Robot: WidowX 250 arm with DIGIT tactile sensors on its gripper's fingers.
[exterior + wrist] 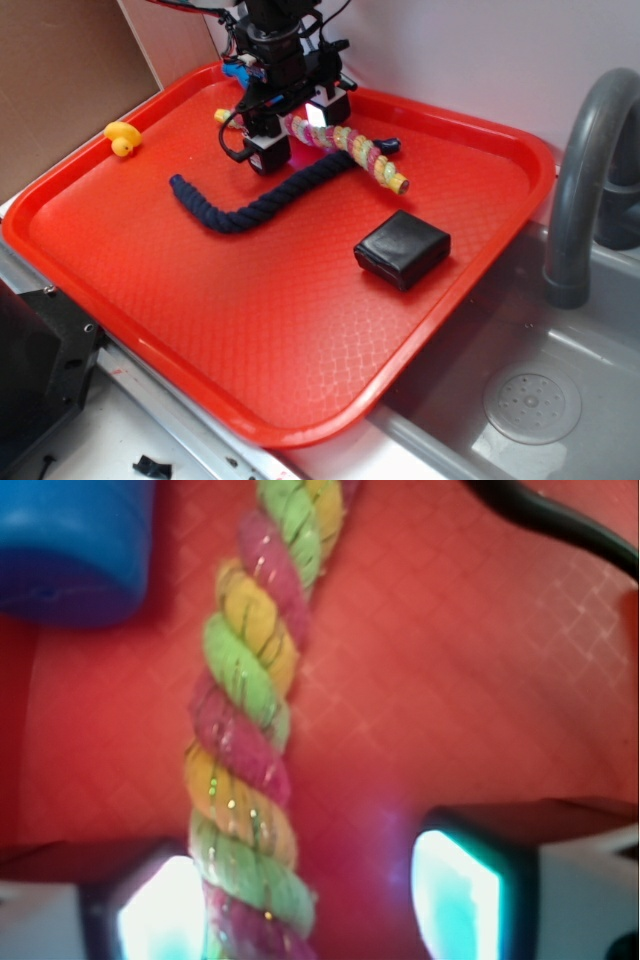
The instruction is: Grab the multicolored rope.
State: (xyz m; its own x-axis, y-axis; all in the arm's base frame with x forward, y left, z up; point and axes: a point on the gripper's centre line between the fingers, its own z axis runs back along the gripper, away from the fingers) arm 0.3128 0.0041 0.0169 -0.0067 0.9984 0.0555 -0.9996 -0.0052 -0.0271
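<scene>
1. Exterior view: gripper (293,133) is being held low, upper centre, astride the multicolored rope (362,152).
2. Wrist view: fingers are closing but still apart, rope (245,750) between them, unclamped.
3. Rope is lying on the red tray (300,330).

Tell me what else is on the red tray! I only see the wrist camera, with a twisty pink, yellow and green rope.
Observer: A dark navy twisted rope lies there too. It crosses the multicolored rope just past the open jaws.
Kid: Anything else?
Observer: A small yellow rubber duck sits near a far corner of the red plastic tray.
Kid: More?
Observer: A black rectangular box rests near the multicolored rope's free end, not touching it.
</scene>
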